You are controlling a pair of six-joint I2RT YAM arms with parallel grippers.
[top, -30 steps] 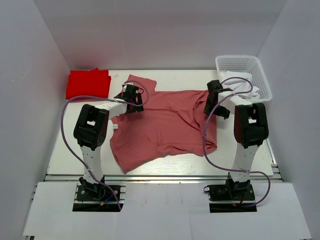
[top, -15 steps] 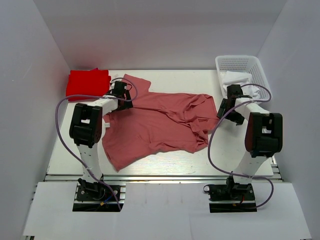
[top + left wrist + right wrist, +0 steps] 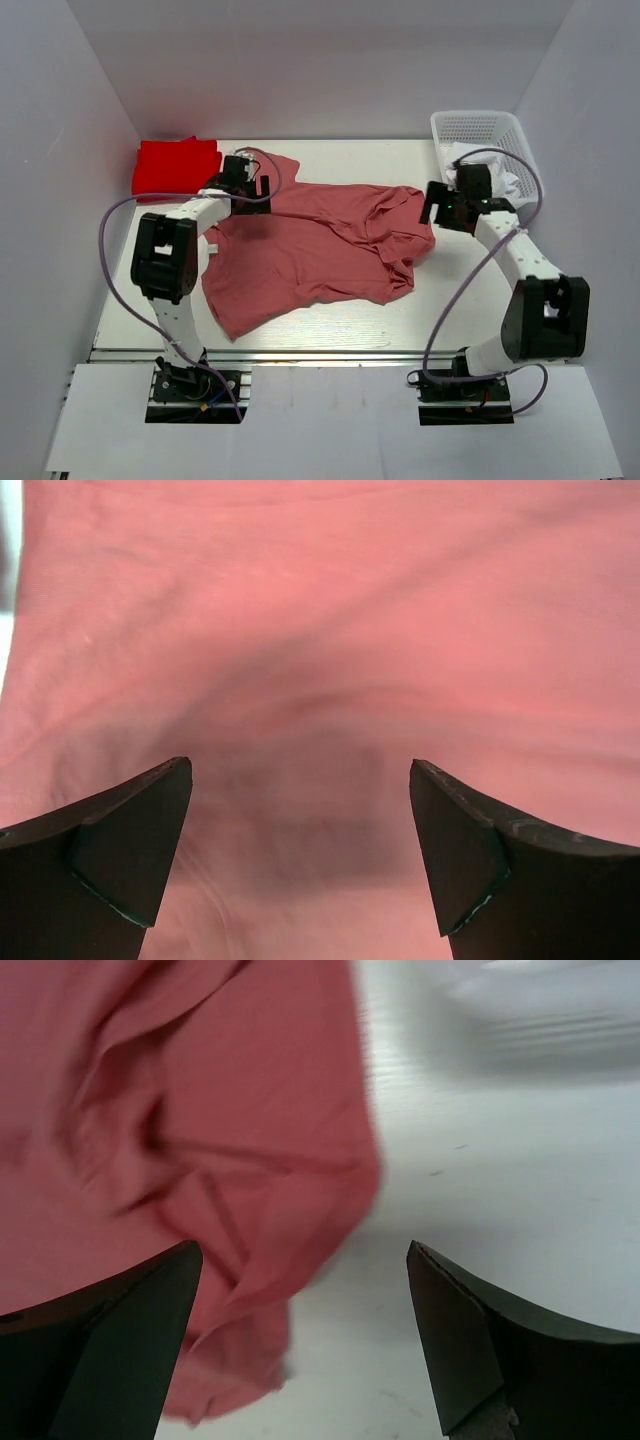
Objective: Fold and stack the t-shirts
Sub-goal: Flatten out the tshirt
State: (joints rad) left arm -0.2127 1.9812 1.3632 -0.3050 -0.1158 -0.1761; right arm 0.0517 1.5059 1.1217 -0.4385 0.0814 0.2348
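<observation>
The rose-pink t-shirt (image 3: 320, 245) lies spread open but rumpled on the tabletop (image 3: 480, 300), with its right side bunched into thick folds and one hem corner pointing toward the arm bases. The red t-shirt (image 3: 177, 166) sits folded just past the pink shirt's far-left sleeve; whether the two touch is hidden behind the arm. The left gripper (image 3: 250, 192) hangs over that same sleeve and shoulder area, its fingers (image 3: 110, 860) spread wide with nothing between them. The left wrist view shows only smooth pink cloth and a soft shadow in the gap. The right gripper (image 3: 448, 215) is at the pink shirt's right edge, fingers likewise wide apart and empty. The right wrist view is blurred, showing the bunched shirt edge under one finger and bare tabletop under the other. A white mesh basket (image 3: 480, 122) stands beyond the pink shirt's far-right corner, apart from it, with white cloth (image 3: 503, 183) inside.
</observation>
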